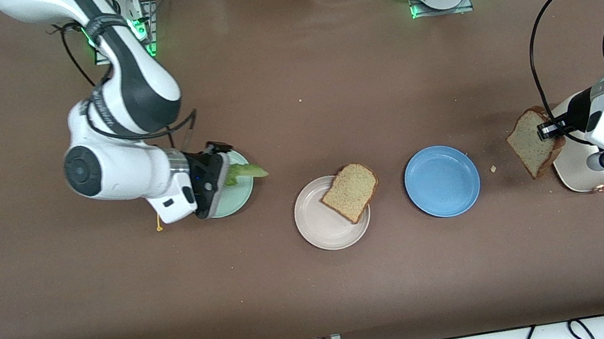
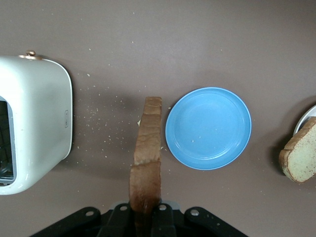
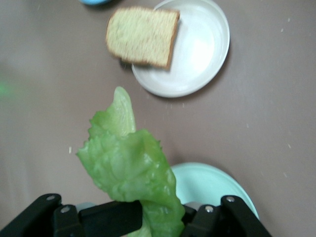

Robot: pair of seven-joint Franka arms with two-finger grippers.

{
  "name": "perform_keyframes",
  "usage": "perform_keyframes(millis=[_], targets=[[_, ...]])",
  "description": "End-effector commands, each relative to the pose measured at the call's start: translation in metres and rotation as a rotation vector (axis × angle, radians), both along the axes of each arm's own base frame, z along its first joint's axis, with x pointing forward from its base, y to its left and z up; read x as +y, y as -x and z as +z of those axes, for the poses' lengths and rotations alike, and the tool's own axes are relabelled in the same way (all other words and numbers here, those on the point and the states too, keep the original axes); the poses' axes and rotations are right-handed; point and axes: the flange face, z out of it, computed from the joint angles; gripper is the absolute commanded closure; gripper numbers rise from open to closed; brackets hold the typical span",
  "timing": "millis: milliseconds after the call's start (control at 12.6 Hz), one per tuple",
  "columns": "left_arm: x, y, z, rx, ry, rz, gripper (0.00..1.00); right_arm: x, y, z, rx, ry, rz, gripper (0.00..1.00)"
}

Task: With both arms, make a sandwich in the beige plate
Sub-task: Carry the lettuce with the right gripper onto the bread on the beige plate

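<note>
front view: mint plate (image 1: 233, 196) half-hidden

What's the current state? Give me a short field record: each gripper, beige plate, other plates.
left gripper: shut on second bread slice, lifted beside the toaster
right gripper: shut on lettuce leaf, over mint-green plate
beige plate: one bread slice overhanging its rim
blue plate: nothing on it
</note>
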Motion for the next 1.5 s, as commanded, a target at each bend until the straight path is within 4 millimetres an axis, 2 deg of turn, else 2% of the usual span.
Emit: perform_keyframes(millis=[0, 158, 633, 712, 1029, 1267, 1425], targets=[[0.003, 0.007, 0.009, -0.004, 0.029, -0.014, 1.00, 0.046, -0.007, -0.019, 0.017, -0.023, -0.178, 1.00], [0.002, 0.007, 0.009, -0.004, 0.031, -0.015, 1.00, 0.080, -0.001, -0.036, 0.034, -0.045, -0.355, 1.00], [-0.002, 0.006, 0.006, 0.000, 0.034, -0.022, 1.00, 0.206, 0.037, -0.072, 0.041, -0.170, -0.841, 1.00], [-0.002, 0.006, 0.006, 0.000, 0.033, -0.022, 1.00, 0.219, 0.044, -0.079, 0.047, -0.191, -0.904, 1.00], [-0.002, 0.006, 0.007, -0.001, 0.033, -0.023, 1.00, 0.243, 0.066, -0.114, 0.039, -0.222, -0.969, 1.00], [-0.002, 0.006, 0.007, -0.001, 0.033, -0.023, 1.00, 0.247, 0.073, -0.147, 0.001, -0.248, -0.997, 1.00], [-0.002, 0.006, 0.006, 0.000, 0.033, -0.022, 1.00, 0.246, 0.074, -0.153, -0.006, -0.247, -0.999, 1.00]])
